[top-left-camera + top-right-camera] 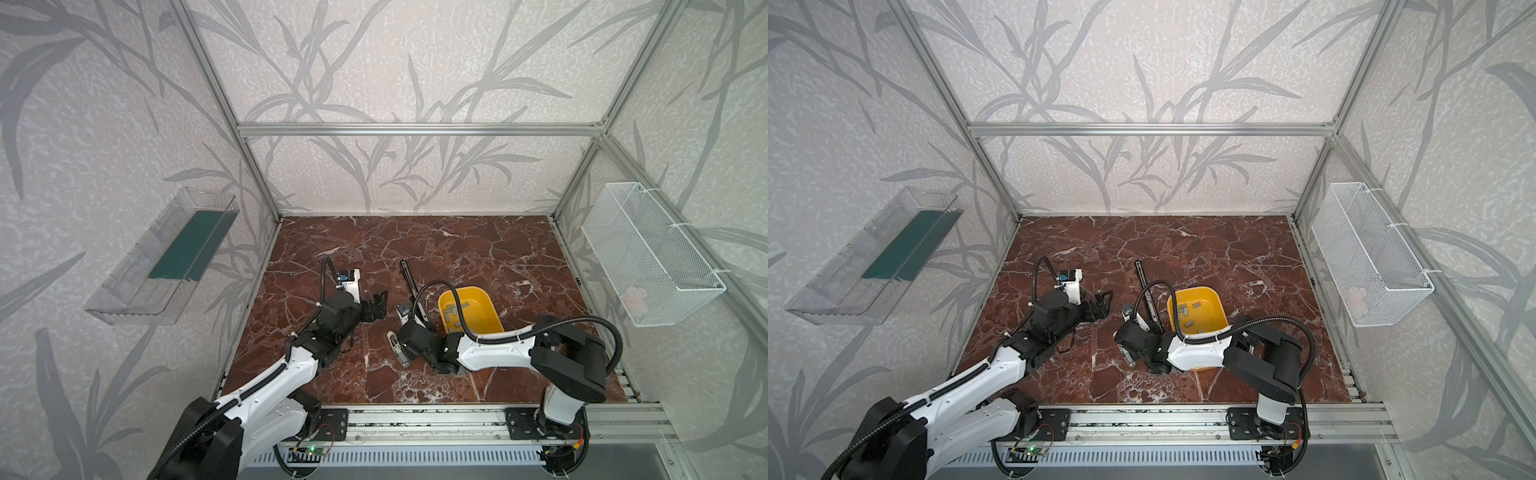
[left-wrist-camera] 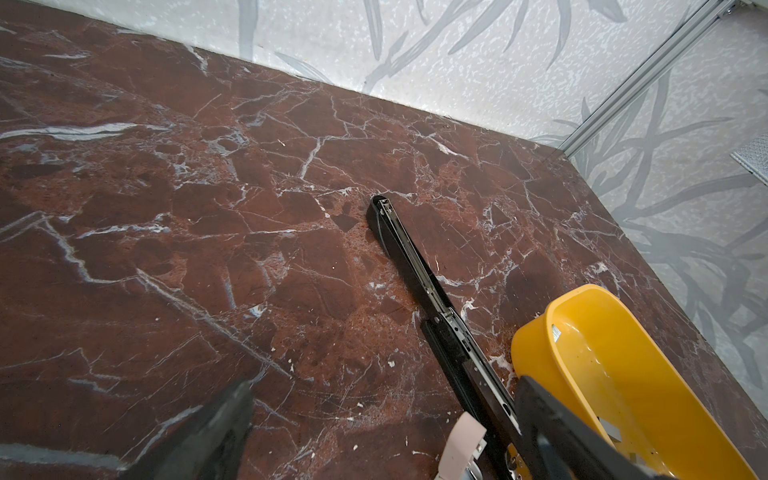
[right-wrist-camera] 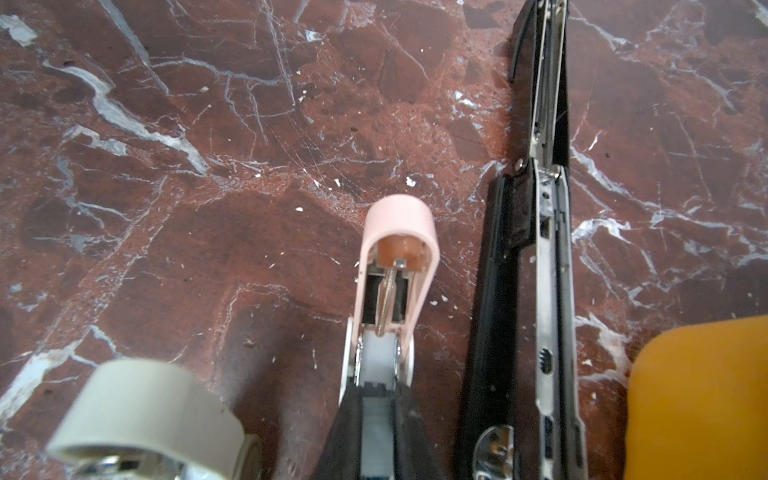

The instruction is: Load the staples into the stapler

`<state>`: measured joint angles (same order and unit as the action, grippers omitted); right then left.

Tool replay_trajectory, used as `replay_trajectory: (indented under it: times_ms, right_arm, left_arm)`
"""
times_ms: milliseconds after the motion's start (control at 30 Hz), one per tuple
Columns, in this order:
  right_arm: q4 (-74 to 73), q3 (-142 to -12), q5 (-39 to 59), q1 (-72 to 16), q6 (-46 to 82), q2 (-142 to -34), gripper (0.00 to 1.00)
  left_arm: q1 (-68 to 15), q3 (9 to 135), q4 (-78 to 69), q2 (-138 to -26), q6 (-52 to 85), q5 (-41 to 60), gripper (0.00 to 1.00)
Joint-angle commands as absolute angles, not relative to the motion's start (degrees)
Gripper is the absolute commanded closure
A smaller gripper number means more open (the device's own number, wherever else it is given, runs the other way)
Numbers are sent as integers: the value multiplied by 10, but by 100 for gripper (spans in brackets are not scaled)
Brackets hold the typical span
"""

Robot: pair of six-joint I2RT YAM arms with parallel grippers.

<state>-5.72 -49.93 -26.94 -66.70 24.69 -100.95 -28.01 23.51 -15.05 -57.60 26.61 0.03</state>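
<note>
Several grey staples point(image 1: 455, 312) lie in the yellow bin point(image 1: 490, 320). A small pink stapler point(image 3: 397, 249) lies open on the marble, its white channel facing up. My right gripper point(image 3: 376, 419) is shut on a grey strip of staples, just behind and above that channel. In a top view this gripper point(image 1: 409, 326) sits between the pink stapler point(image 1: 403, 311) and its own wrist. My left gripper point(image 1: 376, 308) hovers open and empty to the left of the pink stapler. In the left wrist view its fingers point(image 2: 216, 428) stand wide apart over bare marble.
A long black stapler point(image 1: 411, 286) lies open between the pink stapler and the bin. A beige stapler point(image 1: 398, 348) lies near my right wrist. A clear tray point(image 1: 166, 266) hangs on the left wall and a white mesh basket point(image 1: 648, 253) on the right wall.
</note>
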Motion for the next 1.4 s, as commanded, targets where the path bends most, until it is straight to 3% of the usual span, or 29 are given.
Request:
replay_trajectory:
  times_ms: [0,633,1000,1367]
  right_arm:
    - [-51,-515,-272,-665,256,-1013,100]
    - [-7,-531,-320,-666,263,-1013,100]
    - [-59,-509,-302,-665,243,-991,100]
    - [-70,-500,-293,-665,318,-975,100]
  left_arm:
    - [-280,235,-151,-570,266,-7,2]
    - [-281,236,-152,-570,266,-6,2]
    - [-281,235,-152,-569,267,-6,2]
    - [-281,236,-150,-567,265,-9,2]
